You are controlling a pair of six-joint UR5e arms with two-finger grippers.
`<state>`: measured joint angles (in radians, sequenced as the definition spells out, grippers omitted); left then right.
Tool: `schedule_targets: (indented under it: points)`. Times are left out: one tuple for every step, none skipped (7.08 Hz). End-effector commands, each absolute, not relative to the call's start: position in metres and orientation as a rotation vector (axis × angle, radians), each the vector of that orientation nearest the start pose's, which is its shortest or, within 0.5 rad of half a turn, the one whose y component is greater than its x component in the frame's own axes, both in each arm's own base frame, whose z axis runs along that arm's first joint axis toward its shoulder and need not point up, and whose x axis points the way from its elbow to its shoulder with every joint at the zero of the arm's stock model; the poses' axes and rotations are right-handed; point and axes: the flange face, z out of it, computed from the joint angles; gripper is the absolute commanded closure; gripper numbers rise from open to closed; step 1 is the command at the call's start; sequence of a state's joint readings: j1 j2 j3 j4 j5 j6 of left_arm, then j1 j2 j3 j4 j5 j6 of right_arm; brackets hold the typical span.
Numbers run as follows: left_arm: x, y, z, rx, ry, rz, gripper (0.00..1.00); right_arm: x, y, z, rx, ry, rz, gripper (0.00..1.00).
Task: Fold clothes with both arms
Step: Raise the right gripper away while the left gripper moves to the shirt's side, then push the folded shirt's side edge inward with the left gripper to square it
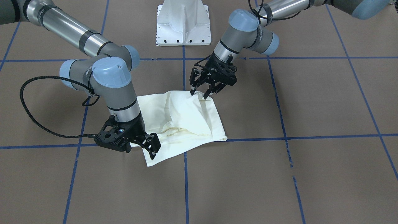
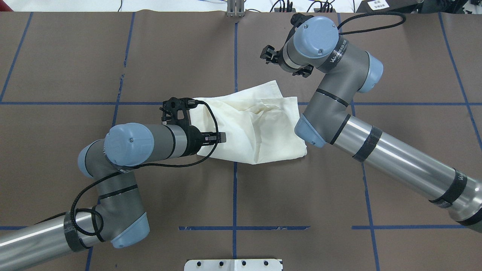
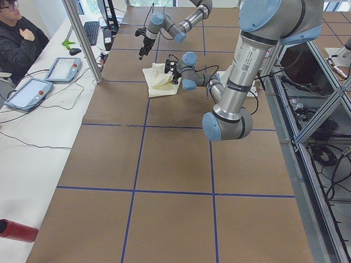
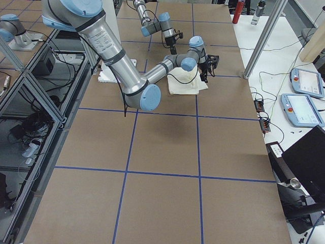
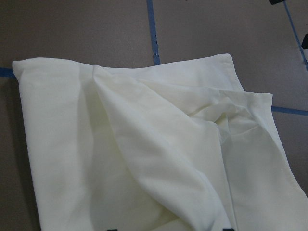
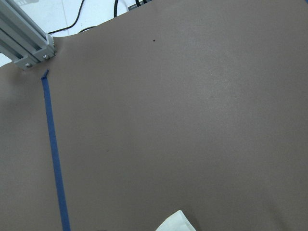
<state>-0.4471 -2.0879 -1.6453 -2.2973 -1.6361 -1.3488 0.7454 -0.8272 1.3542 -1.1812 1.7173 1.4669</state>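
The clothes are one cream-white shirt, lying as a rumpled folded bundle in the middle of the table, plain side up with no print showing. My left gripper hovers open over the shirt's corner nearest the robot's base, its fingertips close to the cloth. The left wrist view is filled by the wrinkled shirt. My right gripper is open above the shirt's far corner and holds nothing. In the overhead view the right gripper appears beyond the cloth. The right wrist view shows only a tip of the shirt.
The brown table carries a grid of blue tape lines. A white pedestal base stands at the robot's side. A black cable loops off the right arm. At a side desk sits a person with teach pendants.
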Motion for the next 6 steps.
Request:
schedule_targets:
  points:
    - [0.540,-0.393,0.247,0.372,1.257,-0.141,0.83,-0.481,-0.606,0.263,0.257,-0.897,0.529,0.04]
    - [0.543,-0.389,0.250,0.368,1.253,-0.135,0.95,-0.481,-0.606,0.263,0.258,-0.896,0.530,0.04]
    - [0.545,-0.387,0.253,0.364,1.249,-0.132,1.00,-0.481,-0.606,0.263,0.259,-0.895,0.530,0.04]
    - [0.544,-0.384,0.262,0.358,1.237,-0.131,1.00,-0.481,-0.606,0.263,0.259,-0.895,0.530,0.04]
    - [0.549,-0.375,0.275,0.370,1.216,-0.139,1.00,-0.481,-0.606,0.263,0.259,-0.895,0.530,0.04]
    - [0.554,-0.366,0.285,0.367,1.211,-0.131,1.00,-0.481,-0.606,0.265,0.258,-0.893,0.531,0.04]
